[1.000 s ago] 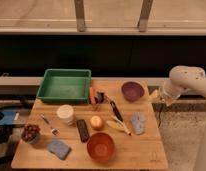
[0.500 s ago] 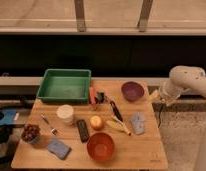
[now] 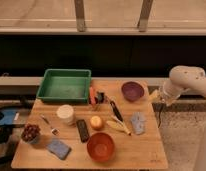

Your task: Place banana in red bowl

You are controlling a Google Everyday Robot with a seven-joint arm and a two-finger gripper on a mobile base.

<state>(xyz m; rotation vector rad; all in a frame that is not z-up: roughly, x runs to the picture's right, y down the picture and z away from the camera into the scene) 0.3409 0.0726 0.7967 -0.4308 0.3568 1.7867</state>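
The tool [image 3: 156,96] hangs off the worktop's [image 3: 141,150] right edge, toward the far right corner and beside the purple bowl [image 3: 132,91]. It is part open, and it seems to hold nothing.

The step in hand looks like the reach. It should come in over the banana's [image 3: 119,126] middle, turn the tool across its length, and descend clear of the orange [image 3: 96,122] and the grey item [image 3: 138,122] before gripping gently.

The banana lies flat right of centre, toward the near edge, slanting from the orange toward the near right corner. It is slim, pale yellow, slightly curved and dark-tipped. The red bowl [image 3: 100,146] sits at the near edge, just left of the banana.
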